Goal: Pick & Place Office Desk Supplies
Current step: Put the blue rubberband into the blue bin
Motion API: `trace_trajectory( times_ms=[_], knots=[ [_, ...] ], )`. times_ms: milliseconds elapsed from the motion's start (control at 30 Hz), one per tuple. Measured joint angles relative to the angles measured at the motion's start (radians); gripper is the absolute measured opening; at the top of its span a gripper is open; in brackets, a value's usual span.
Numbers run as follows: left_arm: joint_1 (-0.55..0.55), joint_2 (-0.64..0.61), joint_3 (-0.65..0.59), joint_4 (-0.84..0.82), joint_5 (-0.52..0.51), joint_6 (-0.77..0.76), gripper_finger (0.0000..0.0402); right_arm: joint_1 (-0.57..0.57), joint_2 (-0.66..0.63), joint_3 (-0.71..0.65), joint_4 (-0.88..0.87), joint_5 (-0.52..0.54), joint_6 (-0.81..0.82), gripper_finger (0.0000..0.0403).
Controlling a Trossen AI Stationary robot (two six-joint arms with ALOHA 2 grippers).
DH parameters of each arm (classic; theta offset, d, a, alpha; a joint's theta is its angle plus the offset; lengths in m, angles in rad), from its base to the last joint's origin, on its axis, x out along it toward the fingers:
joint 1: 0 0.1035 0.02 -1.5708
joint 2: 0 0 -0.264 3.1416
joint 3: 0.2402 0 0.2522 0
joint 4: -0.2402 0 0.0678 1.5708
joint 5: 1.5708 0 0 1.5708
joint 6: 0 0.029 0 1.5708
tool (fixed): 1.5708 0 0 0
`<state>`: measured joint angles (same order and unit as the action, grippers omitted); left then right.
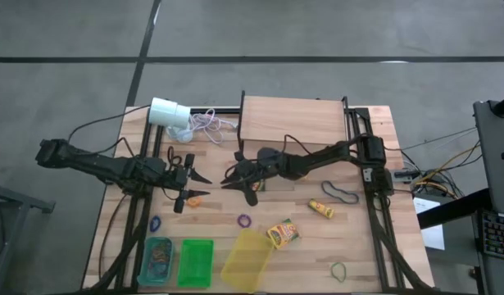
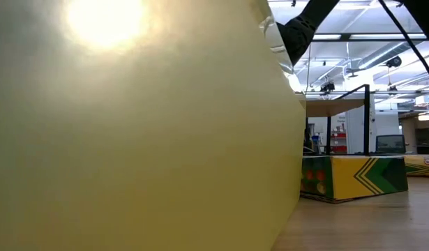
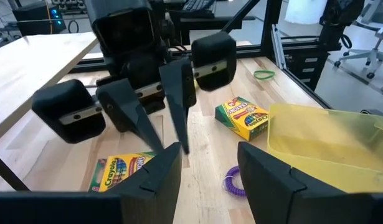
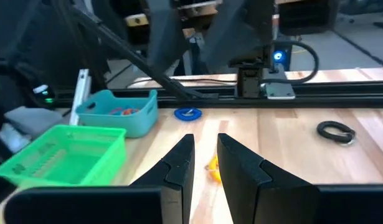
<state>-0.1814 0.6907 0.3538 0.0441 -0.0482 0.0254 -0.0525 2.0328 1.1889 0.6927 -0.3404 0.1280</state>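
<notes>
My left gripper (image 1: 204,187) (image 3: 210,158) hovers open over the table's left middle, facing my right gripper (image 1: 227,180) (image 3: 172,148) (image 4: 205,146), whose fingers stand a little apart with nothing between them. A crayon box (image 3: 119,171) lies flat on the table below the right fingertips, partly hidden by my left finger. A second crayon box (image 1: 283,233) (image 3: 241,118) lies nearer the front, and a small yellow box (image 1: 321,209) to its right. A small orange-yellow piece (image 1: 194,201) (image 4: 213,168) lies on the wood by the left gripper. Purple (image 1: 243,220), blue (image 1: 156,222), black (image 1: 342,194) and green (image 1: 339,270) bands are scattered about.
Along the near edge stand a teal bin (image 1: 157,260) holding bands, a green bin (image 1: 196,262) and a yellow bin (image 1: 247,258), which blocks most of the low view. A white cylinder with cord (image 1: 168,112) and a raised wooden board (image 1: 292,119) sit at the far edge.
</notes>
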Motion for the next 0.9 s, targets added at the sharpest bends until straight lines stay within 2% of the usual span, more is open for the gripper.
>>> trace_trajectory(
  times_ms=[100,200,400,633,767,900],
  knots=[
    [0.000,0.000,0.000,-0.002,0.000,0.000,0.0162,0.002,-0.054,0.000,-0.094,-0.024,-0.027,0.0068],
    [0.000,0.000,0.000,-0.004,0.000,0.000,0.0162,0.007,-0.157,0.000,-0.305,0.012,-0.057,0.0068],
    [0.000,0.000,0.000,-0.021,0.000,0.000,0.0162,0.060,-0.418,0.000,-0.802,0.310,-0.008,0.0068],
    [0.000,0.000,0.000,-0.038,0.000,0.000,0.0162,0.175,-0.669,0.000,-1.233,0.569,0.284,0.0068],
    [0.000,0.000,0.000,-0.040,0.000,-0.001,0.0162,0.245,-0.746,-0.002,-1.423,0.661,0.470,0.0068],
    [0.000,0.000,0.000,-0.045,0.000,-0.003,0.0162,0.294,-0.778,-0.013,-1.492,0.696,0.577,0.0068]
  ],
)
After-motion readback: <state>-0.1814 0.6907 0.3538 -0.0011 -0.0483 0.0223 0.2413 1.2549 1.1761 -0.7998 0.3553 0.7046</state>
